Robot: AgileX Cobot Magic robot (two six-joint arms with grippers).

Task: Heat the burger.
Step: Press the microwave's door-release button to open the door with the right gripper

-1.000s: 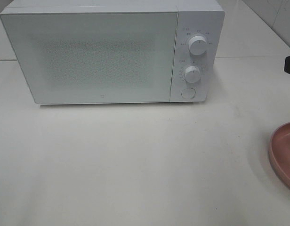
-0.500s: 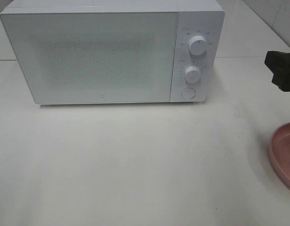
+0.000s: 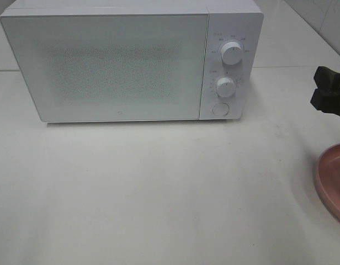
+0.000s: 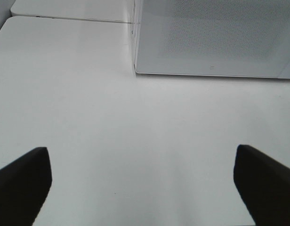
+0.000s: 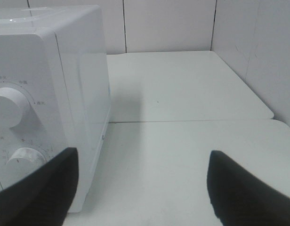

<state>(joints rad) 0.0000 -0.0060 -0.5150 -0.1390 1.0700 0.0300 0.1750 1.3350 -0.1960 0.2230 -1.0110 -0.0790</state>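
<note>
No burger is shown in any view; whether it sits behind the shut door of the microwave (image 3: 104, 66) at the back of the bench (image 3: 159, 187) cannot be told. The rim of the pink plate (image 3: 333, 179) is seen toward the right edge. Both the left hand (image 4: 142, 183) and the right hand (image 3: 320, 88) are spread, empty. If the dials (image 3: 226, 87) are meant next, the right hand should be squared and narrowed first.

A white table (image 3: 159, 193) is shown; a white microwave (image 3: 104, 66) is set upon it; a pink plate (image 3: 333, 176) is laid at its right.
</note>
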